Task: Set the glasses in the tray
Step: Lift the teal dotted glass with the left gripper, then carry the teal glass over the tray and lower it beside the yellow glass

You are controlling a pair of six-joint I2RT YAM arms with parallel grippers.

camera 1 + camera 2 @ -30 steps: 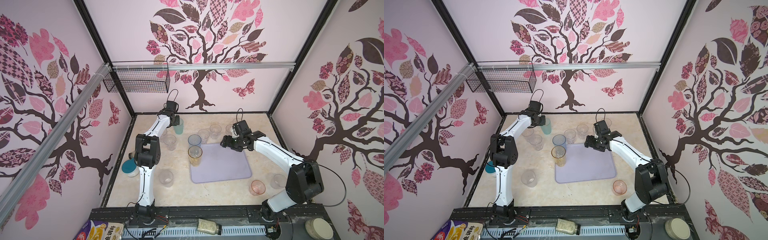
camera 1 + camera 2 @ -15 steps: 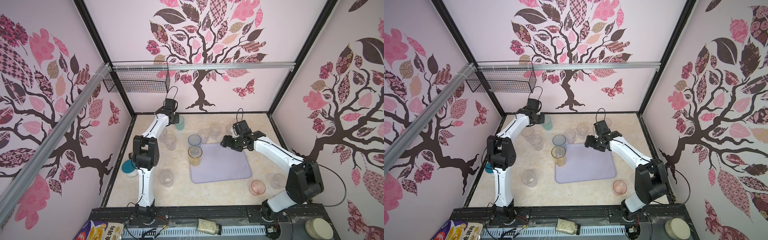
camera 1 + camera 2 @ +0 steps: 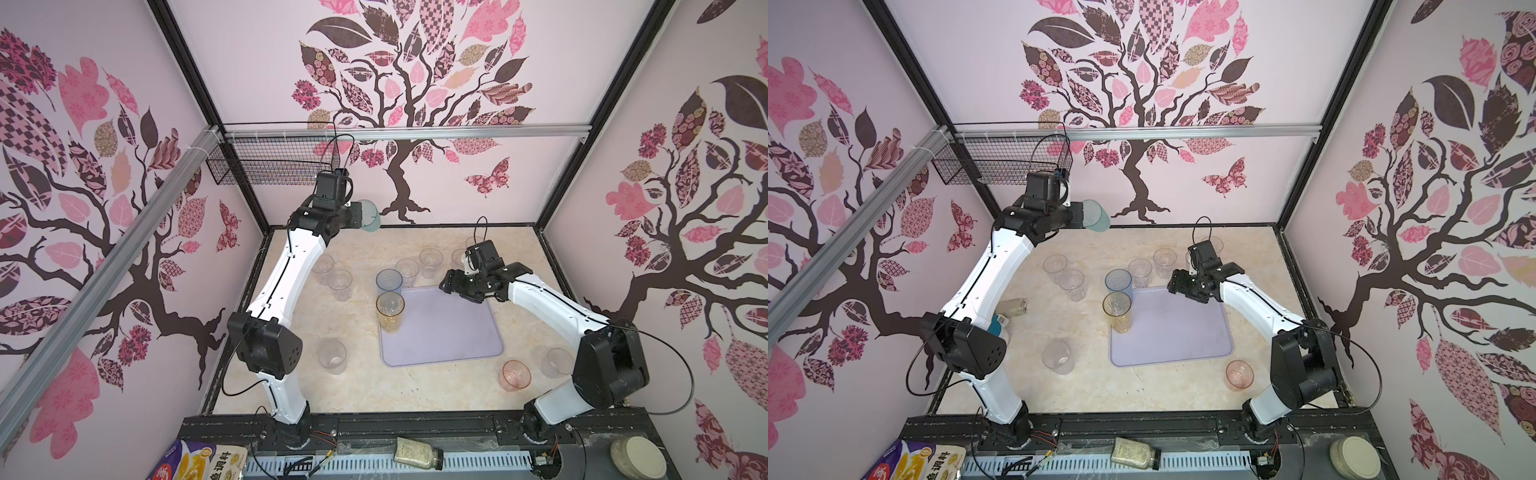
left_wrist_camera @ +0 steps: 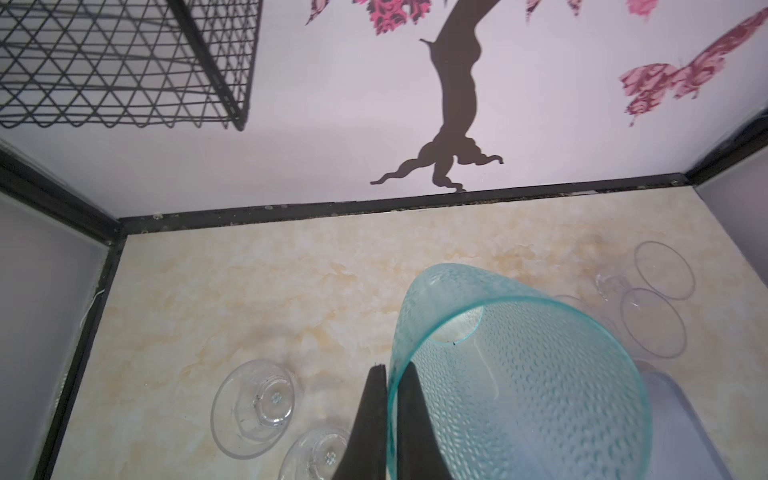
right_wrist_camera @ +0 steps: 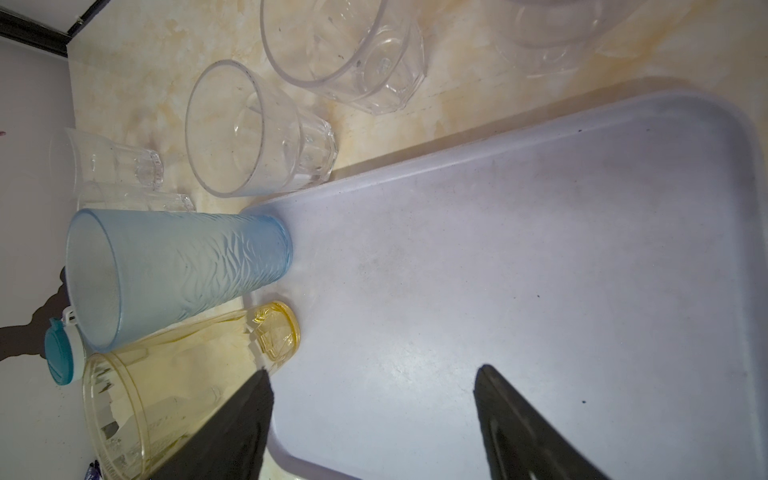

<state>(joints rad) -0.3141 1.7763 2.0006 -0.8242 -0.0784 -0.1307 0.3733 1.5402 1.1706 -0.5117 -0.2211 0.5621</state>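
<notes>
The left gripper (image 4: 391, 374) has gone up since a second ago; back then the teal glass (image 3: 370, 215) sat lower, close over the far left of the table (image 3: 365, 390), and half a second ago it had only just begun to rise; now it hangs high against the back wall (image 3: 440, 208), tilted well off upright; the wrist view shows the two fingers pressed together on the glass's rim, one inside the mouth and one outside.

The right gripper (image 5: 374, 372) has hardly shifted in that time; it hovers over the far edge of the tray (image 3: 457, 340) with its fingers spread wide and nothing between them.

Nothing else has moved; the blue-grey glass (image 3: 389, 281) and the amber glass (image 3: 390, 311) stand upright at the tray's left edge, one just behind the other, though I can't tell whether their bases sit on the rim or just off it; the pink glass (image 3: 514, 375) stands on the table near the tray's near right corner; the clear glasses (image 3: 430, 262) are scattered on the table around the tray, most of them beyond its far edge.
</notes>
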